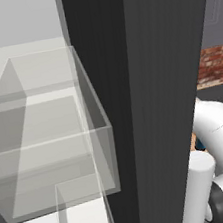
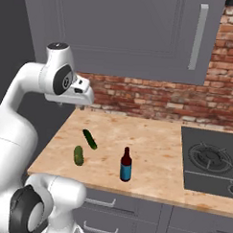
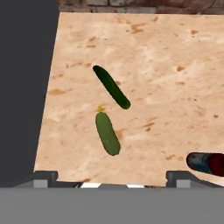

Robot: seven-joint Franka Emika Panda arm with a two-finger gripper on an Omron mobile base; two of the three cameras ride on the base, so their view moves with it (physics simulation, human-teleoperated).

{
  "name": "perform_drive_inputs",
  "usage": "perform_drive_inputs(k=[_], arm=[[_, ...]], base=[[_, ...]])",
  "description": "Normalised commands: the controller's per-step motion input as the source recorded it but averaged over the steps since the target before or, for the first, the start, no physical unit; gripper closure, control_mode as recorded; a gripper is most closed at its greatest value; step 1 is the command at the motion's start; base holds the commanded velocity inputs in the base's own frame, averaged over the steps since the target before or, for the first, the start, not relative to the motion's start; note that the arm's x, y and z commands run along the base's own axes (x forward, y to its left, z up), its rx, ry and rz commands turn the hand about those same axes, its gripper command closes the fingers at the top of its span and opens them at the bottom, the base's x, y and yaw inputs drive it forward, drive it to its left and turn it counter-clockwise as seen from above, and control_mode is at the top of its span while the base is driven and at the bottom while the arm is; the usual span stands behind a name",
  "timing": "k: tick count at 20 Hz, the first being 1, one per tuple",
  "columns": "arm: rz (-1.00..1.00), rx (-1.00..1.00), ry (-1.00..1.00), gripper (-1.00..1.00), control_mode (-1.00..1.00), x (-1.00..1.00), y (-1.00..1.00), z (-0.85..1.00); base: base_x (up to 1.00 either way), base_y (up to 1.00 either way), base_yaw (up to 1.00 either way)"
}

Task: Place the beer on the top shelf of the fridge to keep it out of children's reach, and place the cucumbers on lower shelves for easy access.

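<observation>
Two dark green cucumbers lie on the wooden counter (image 2: 150,153), a darker one (image 2: 89,139) (image 3: 111,86) and a lighter one (image 2: 79,155) (image 3: 107,133) close in front of it. The beer (image 2: 126,166) stands upright to their right, and its cap and shoulder (image 3: 208,162) show at the hand view's lower right edge. My gripper (image 3: 111,179) hangs open above the cucumbers, its fingertips (image 3: 43,177) wide apart with nothing between them. The fridge (image 1: 152,102) stands to the left, its dark wall close to the camera. I cannot tell its glass shelves from the clear bins (image 1: 47,143).
A white fridge door handle (image 1: 196,192) stands beside the arm. A stove burner (image 2: 210,161) is set in the counter at the right. A brick wall (image 2: 153,98) and grey upper cabinets (image 2: 127,32) back the counter. Grey drawers (image 2: 133,215) run below it.
</observation>
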Motion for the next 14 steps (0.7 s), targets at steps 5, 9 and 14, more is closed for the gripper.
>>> perform_drive_inputs(k=[5,9,14], arm=[[-0.16,0.0,-0.11,-1.0,-1.0,-0.55,-0.27,-0.22],[-0.16,0.0,-0.1,-1.0,-1.0,-0.61,-0.17,-0.18],[-0.18,0.0,0.0,-1.0,-1.0,-0.55,-0.41,-0.07]], base=[[0.0,0.0,0.0],[0.0,0.0,0.0],[0.0,0.0,0.0]])
